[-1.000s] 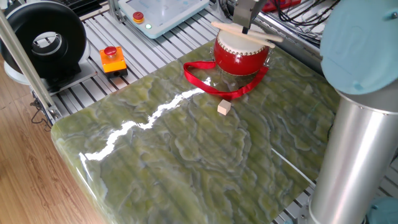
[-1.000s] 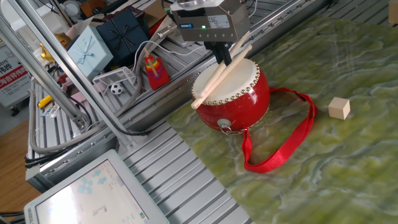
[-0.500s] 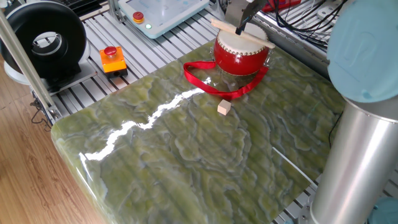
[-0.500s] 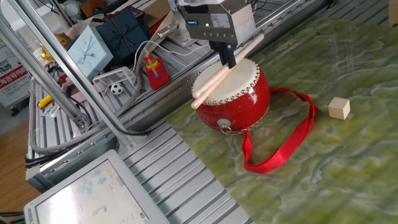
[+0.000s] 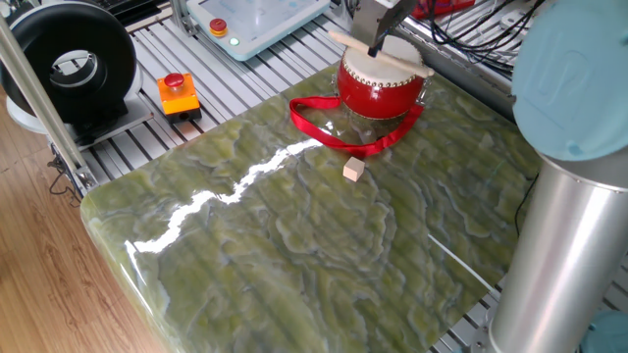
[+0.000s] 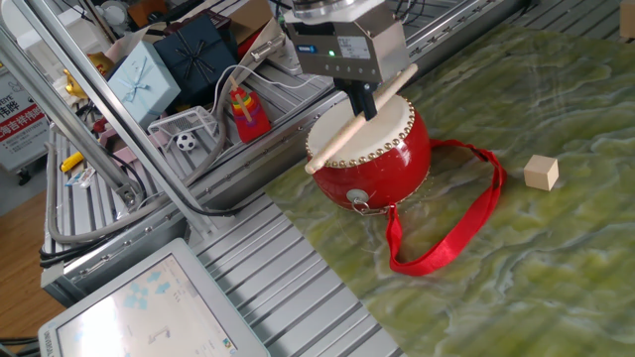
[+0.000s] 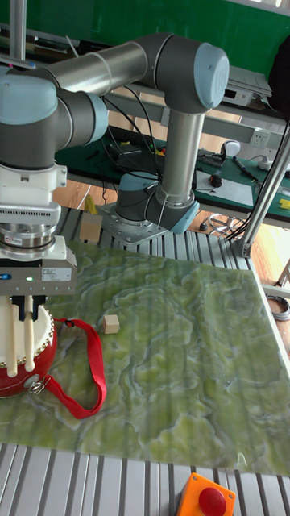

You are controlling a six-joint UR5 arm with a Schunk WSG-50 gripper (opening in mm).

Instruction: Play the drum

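The drum (image 5: 381, 88) (image 6: 375, 151) (image 7: 18, 356) stands at the far edge of the green marbled table (image 5: 294, 235). It has a glossy red body and a cream skin with gold studs. Its red ribbon strap (image 5: 339, 140) (image 6: 448, 226) (image 7: 87, 379) trails loosely on the table. My gripper (image 5: 377, 45) (image 6: 365, 101) (image 7: 24, 313) hangs right over the skin, shut on a pale wooden drumstick (image 6: 342, 139). The stick slants across the drum top, with its low end at the rim nearest the rails.
A small wooden cube (image 5: 353, 170) (image 6: 541, 172) (image 7: 110, 323) lies on the table near the strap. An orange box with a red button (image 5: 179, 93) (image 7: 209, 496) sits on the slatted rails. The arm's grey column (image 5: 569, 235) stands at the table's right corner. Gift boxes (image 6: 149, 74) and cables crowd behind the drum.
The gripper has shifted slightly sideways and down over the drum, and the stick now slants more steeply across the skin. Drum, strap and cube have not moved.
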